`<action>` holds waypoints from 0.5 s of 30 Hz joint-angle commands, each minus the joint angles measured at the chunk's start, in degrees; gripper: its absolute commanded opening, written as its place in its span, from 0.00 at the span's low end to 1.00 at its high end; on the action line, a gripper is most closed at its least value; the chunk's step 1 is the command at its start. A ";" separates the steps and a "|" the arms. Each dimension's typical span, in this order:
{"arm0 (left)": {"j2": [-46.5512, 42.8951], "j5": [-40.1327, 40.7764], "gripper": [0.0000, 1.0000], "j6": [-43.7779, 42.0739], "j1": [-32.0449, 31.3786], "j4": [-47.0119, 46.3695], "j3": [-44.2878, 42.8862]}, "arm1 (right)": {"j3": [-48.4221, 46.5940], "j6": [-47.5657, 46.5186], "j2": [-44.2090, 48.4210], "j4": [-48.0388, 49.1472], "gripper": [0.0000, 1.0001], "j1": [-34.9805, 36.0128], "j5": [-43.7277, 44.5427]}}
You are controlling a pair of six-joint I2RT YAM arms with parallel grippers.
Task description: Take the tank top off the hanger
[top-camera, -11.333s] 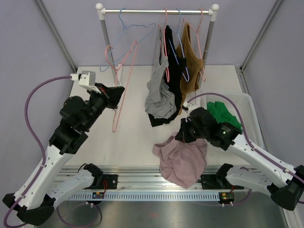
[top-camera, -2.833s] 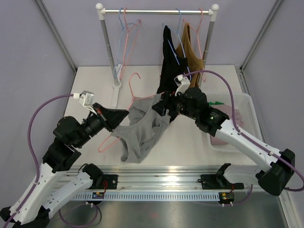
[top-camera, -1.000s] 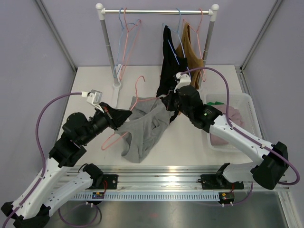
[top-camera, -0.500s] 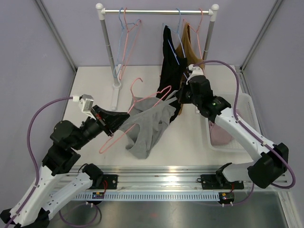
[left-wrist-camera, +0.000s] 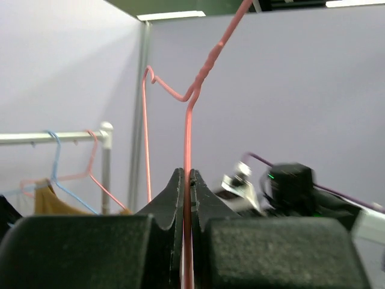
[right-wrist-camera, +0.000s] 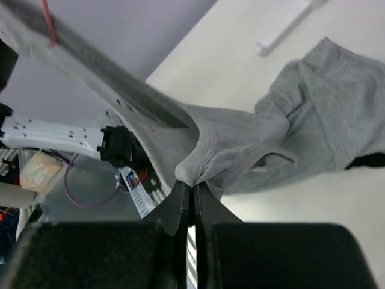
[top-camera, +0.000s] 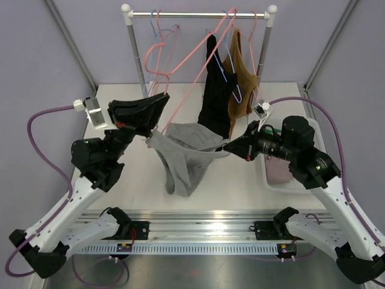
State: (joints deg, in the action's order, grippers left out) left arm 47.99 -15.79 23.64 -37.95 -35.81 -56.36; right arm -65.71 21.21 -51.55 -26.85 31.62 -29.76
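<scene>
A grey tank top (top-camera: pixel 183 159) hangs stretched between my two grippers above the table. One end still clings to the pink hanger (top-camera: pixel 192 78), which slants up toward the rail. My left gripper (top-camera: pixel 159 102) is shut on the hanger's wire, which runs between its jaws in the left wrist view (left-wrist-camera: pixel 187 132). My right gripper (top-camera: pixel 231 147) is shut on a bunched edge of the tank top, to the right of the hanger. In the right wrist view the grey cloth (right-wrist-camera: pixel 313 120) spreads from the closed jaws over the table.
A clothes rack (top-camera: pixel 198 13) stands at the back with a black garment (top-camera: pixel 213 102), a brown garment (top-camera: pixel 240 78) and bare hangers (top-camera: pixel 157 30). A white bin (top-camera: pixel 313 126) at the right holds a pink garment (top-camera: pixel 280 171).
My left gripper has lifted the pink hanger up and toward the rail. My right gripper has moved up, drawing the grey tank top taut between them.
</scene>
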 commanded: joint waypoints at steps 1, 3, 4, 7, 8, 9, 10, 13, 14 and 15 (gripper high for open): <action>5.44 11.01 0.00 -8.77 -0.37 -15.67 -2.80 | -1.88 -7.49 2.41 -16.89 0.00 0.11 2.40; 7.91 15.60 0.00 -8.87 -0.37 -18.07 -3.40 | -1.18 -7.51 3.64 -21.29 0.00 0.02 10.22; 8.00 19.79 0.00 -8.79 -0.37 -12.93 -4.19 | 0.05 -7.07 5.56 -21.31 0.00 0.02 10.68; 6.60 22.37 0.00 -7.04 -0.37 -3.78 -5.69 | 1.20 -4.43 6.90 -18.16 0.00 0.11 5.09; 6.07 23.08 0.00 -6.59 -0.37 -2.61 -5.26 | 1.11 -3.73 6.64 -17.54 0.00 -0.06 3.23; 4.76 23.78 0.00 -5.89 -0.37 -2.07 -3.51 | 1.20 -3.55 6.46 -15.97 0.00 0.11 2.00; 4.23 24.57 0.00 -5.28 -0.37 -1.37 -2.36 | 1.38 -3.37 6.20 -15.69 0.00 0.11 2.42; 1.95 25.01 0.00 -5.10 -0.37 -1.10 1.58 | 2.34 -4.07 4.54 -16.12 0.00 0.46 5.31; 1.50 25.02 0.00 -5.01 -0.37 -3.10 3.17 | 2.95 -4.94 3.75 -16.21 0.00 0.64 4.89; 1.15 23.98 0.00 -4.83 -0.37 -6.69 5.71 | 4.61 -4.95 2.78 -14.65 0.00 2.03 3.67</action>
State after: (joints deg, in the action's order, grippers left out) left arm 51.22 4.82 18.57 -38.22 -35.09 -54.50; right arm -63.68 17.19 -46.46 -43.42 31.92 -25.08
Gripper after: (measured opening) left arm 0.021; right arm 0.034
